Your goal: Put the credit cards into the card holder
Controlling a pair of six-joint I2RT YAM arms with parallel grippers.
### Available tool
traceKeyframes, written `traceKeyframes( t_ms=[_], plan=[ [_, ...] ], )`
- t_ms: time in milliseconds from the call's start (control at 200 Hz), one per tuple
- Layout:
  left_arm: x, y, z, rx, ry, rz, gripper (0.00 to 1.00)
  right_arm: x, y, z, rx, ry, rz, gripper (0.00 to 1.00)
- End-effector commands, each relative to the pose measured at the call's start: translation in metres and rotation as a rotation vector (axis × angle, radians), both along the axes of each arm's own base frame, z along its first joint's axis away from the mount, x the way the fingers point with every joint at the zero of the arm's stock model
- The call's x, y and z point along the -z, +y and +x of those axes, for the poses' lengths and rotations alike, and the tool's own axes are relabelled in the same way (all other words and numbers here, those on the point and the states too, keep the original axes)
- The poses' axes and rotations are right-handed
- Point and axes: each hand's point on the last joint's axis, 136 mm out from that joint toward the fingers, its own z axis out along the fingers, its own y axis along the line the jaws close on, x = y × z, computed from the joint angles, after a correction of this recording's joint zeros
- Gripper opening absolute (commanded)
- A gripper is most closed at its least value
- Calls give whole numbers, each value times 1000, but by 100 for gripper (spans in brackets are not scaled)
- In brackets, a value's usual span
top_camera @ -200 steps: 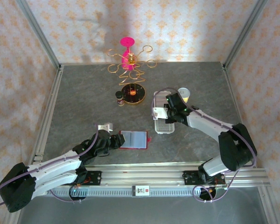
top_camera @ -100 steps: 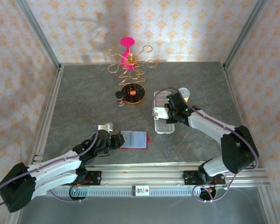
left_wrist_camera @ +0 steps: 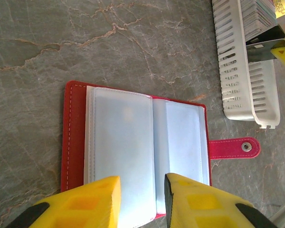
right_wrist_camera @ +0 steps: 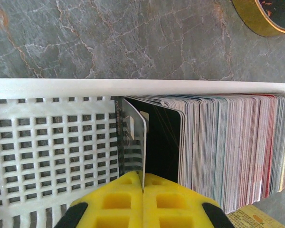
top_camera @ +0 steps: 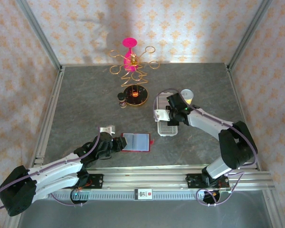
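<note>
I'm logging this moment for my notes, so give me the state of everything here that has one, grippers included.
Red leather-like folding card holder: open, lying flat.
Its snap tab: unfastened.
White perforated plastic tray: partly filled with upright cards.
Grey striped plastic card: upright in tray, pinched.
Left gripper: open.
Right gripper: shut on that card.

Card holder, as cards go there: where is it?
Top view: the card holder lies open on the table, by the left hand, left of the white tray.
</note>
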Motion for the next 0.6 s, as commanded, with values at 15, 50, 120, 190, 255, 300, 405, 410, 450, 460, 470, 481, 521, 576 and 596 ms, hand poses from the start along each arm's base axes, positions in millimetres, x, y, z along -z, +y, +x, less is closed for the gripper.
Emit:
traceKeyframes(
  t_ms=[15,50,120,190,255,300,405,410,450,460,470,481,521,576,596],
  plan=[
    [-2,-2,-1,2,1,-8,30,-23,7,10,18,-43,39,2],
    [-2,-2,-1,1,-1,-8,30,-26,8,7,13,-40,48,2],
    [-4,-2,0,0,-4,-10,29,-31,9,-1,5,-25,67,3],
    [-6,-3,1,1,-10,-15,28,-33,9,-7,10,-10,84,3],
    [-9,-4,2,0,-15,-19,27,-32,8,-12,15,1,92,3],
    [-10,-4,3,2,-16,-18,27,-31,7,-15,13,5,92,3],
    [-13,-5,3,6,-20,-18,27,-28,4,-17,23,-3,86,3],
    [-13,-5,4,5,-19,-18,27,-28,4,-17,23,-2,85,3],
    [-14,-6,3,5,-19,-18,28,-25,2,-18,22,1,79,3],
    [-14,-6,3,5,-19,-18,28,-25,2,-18,23,-1,80,3],
    [-14,-6,4,5,-18,-18,28,-25,2,-18,22,-2,79,3],
    [-13,-6,3,6,-17,-18,28,-24,2,-18,23,-2,77,2],
    [-14,-6,3,8,-18,-16,28,-23,1,-16,25,-5,68,2],
    [-13,-5,3,7,-15,-16,28,-22,1,-15,28,-2,60,2],
    [-14,-5,3,7,-16,-17,28,-22,1,-14,30,-2,61,1]
  ],
)
